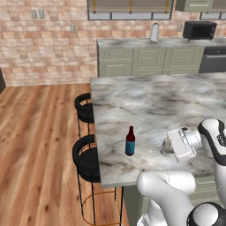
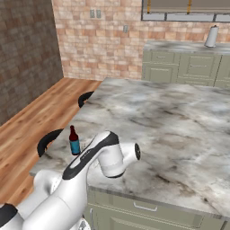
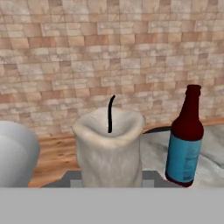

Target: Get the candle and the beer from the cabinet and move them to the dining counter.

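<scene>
The beer (image 1: 129, 142), a dark red-brown bottle with a blue label, stands upright on the dining counter (image 1: 154, 97) near its front left corner. My gripper (image 1: 168, 148) is shut on the candle (image 1: 165, 145), a pale stubby cylinder, low over the marbled slab to the right of the bottle. In the hand view the candle (image 3: 109, 148) with its black wick sits between my fingers, and the beer (image 3: 186, 140) stands close on its right. From the right base view the beer (image 2: 74, 141) shows just left of my arm. Whether the candle touches the slab I cannot tell.
Two round black stools (image 1: 86, 108) (image 1: 86, 160) stand along the counter's left side over wood floor. Behind is a worktop with green drawer fronts, a paper towel roll (image 1: 154, 32) and a black microwave (image 1: 199, 30). A brick wall (image 3: 109, 52) closes the room.
</scene>
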